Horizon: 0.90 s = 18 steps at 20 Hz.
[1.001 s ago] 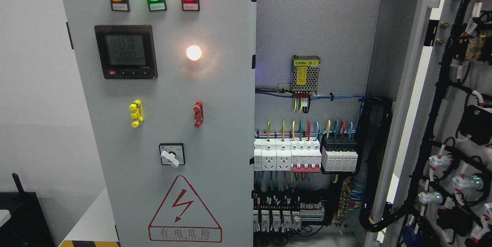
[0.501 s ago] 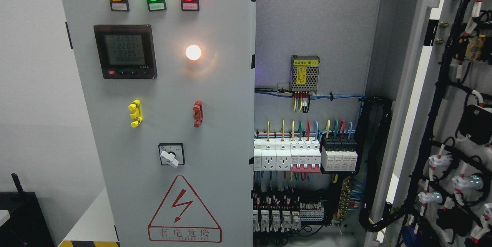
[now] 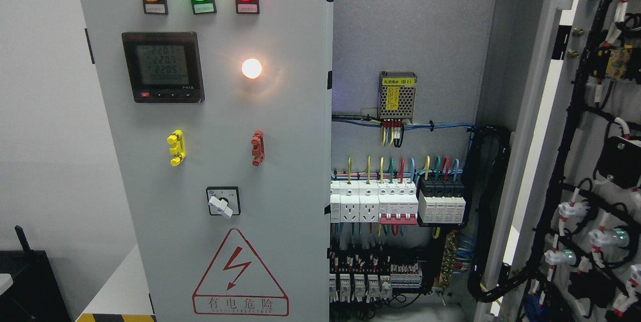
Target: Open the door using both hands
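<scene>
A grey electrical cabinet fills the head view. Its left door [image 3: 290,172] is closed flat and carries three lit lamps, a black meter [image 3: 163,67], a white lamp [image 3: 252,68], yellow [image 3: 176,147] and red [image 3: 257,147] handles, a rotary switch [image 3: 223,202] and a red warning triangle. The right door [image 3: 596,162] is swung open to the right, its inner side covered in black wiring. Between them the cabinet interior [image 3: 405,26] shows a power supply [image 3: 397,95] and rows of breakers [image 3: 395,202]. Neither robot hand nor arm appears.
A white wall [image 3: 45,126] lies left of the cabinet. A dark object [image 3: 30,282] sits at the lower left corner, beside a white surface with a yellow-black striped edge [image 3: 117,318]. A thick black cable bundle [image 3: 493,212] runs down the interior's right side.
The view has shifted very slightly, moving the cabinet a few pixels left. The meter digits changed. Nothing else in view moved.
</scene>
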{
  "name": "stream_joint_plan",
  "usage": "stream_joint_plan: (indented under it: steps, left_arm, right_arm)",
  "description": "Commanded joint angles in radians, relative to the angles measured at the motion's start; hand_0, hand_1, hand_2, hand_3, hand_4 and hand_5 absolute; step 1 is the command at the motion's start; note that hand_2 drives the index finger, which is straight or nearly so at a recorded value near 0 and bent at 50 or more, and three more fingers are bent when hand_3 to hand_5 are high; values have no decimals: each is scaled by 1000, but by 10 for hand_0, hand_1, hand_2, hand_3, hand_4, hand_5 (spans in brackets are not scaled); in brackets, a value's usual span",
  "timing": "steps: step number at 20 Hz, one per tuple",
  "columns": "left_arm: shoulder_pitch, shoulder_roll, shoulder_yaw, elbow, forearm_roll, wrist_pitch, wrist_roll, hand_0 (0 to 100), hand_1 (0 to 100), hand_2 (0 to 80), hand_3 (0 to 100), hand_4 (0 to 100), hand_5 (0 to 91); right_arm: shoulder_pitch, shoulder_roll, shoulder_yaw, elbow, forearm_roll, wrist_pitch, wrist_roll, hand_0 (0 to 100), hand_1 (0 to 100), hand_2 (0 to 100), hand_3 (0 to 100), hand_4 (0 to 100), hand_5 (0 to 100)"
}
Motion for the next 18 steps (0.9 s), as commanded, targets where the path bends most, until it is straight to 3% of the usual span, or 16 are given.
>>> stream_joint_plan:
  steps: [1,5,8,11,14,16,18]
  left_arm:
    - [-13,-65,-87,184,38,21,3,120,389,0,0,0,0]
    - [-13,-65,-82,212,40,21,3,120,389,0,0,0,0]
    - [-11,-65,-76,215,52,21,1,120,389,0,0,0,0]
    - [-11,-65,-73,217,118,20,1,120,389,0,0,0,0]
    - [-11,-65,-73,211,138,13,0,120,389,0,0,0,0]
    - [-11,-65,-73,203,138,10,0,120,389,0,0,0,0]
    - [-11,-65,-73,201,139,10,1,120,389,0,0,0,0]
  right_arm:
    - [1,-8,0,-25,1,0,-6,120,389,0,0,0,0]
    - [37,-31,0,-174,-1,1,-6,120,389,0,0,0,0]
    - [186,-107,0,-548,-4,6,-7,120,389,0,0,0,0]
    - [328,-159,0,-928,-4,1,-7,120,389,0,0,0,0]
    - [474,-212,11,-1216,-7,-5,-7,120,389,0,0,0,0]
    - [575,-239,15,-1369,-8,-43,-4,120,389,0,0,0,0]
    - [672,-299,61,-1489,-8,-145,-4,120,389,0,0,0,0]
